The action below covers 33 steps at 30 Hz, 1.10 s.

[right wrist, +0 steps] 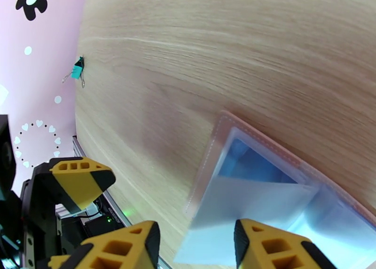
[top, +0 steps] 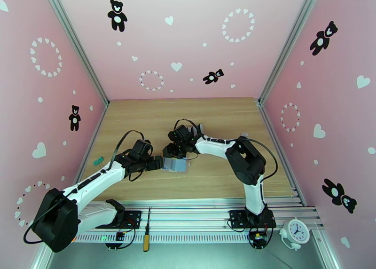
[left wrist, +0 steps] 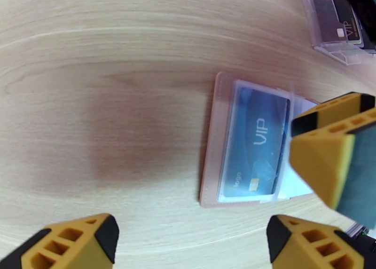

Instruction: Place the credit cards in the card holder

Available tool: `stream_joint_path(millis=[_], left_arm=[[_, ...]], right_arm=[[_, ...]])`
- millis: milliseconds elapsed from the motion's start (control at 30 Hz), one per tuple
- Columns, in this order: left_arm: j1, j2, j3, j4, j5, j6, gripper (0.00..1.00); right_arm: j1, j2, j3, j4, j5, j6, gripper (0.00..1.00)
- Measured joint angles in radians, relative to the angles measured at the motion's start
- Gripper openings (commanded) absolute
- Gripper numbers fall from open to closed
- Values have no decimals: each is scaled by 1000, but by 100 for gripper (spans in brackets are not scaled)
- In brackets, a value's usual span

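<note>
The step in hand is the loading of the card holder (left wrist: pixel 210 138), which lies open and flat on the table (left wrist: pixel 94 77) between the two arms, tan cover downward and clear sleeves upward. One card marked VIP (left wrist: pixel 256 143) is seated in the sleeve nearest the left arm. The left gripper (left wrist: pixel 192 232) hovers just beside the holder's left edge with its fingers spread wide and nothing between them. The right gripper (right wrist: pixel 196 234) is positioned over the holder's right half with its fingers partly apart. A loose sleeve leaf (right wrist: pixel 244 199) rises between them, but the gap is far wider than the leaf, so nothing is clamped. Neither gripper carries a card. The remaining credit cards (left wrist: pixel 336 16), dark and also marked VIP, stand upright in a clear rack (left wrist: pixel 345 53) on the table just beyond the holder. In the top view both grippers meet at the holder near the table's centre. Judged from this layout, the task is partly done: one card is in and others are outstanding. The next move calls for one gripper to pinch a single card by its top edge and lift it clear of the rack. The other gripper pins the holder or holds a free sleeve mouth open, because the thin leaves are likely to collapse and the light holder may slide under a pushing card.
</note>
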Motion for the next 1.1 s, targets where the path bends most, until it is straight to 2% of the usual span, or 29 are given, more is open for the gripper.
stream_joint_path(millis=[533,900,1100], left_arm=[[0,184,-9,98,27,1,88],[6,212,-3,105,21,4,75],[6,212,-3,110,19,3,74]], right_arm=[[-4,34,-17,57,-17,26,47],[-18,31,-42,84,-33,28,47],[-27,14,-52,81,-33,21,47]])
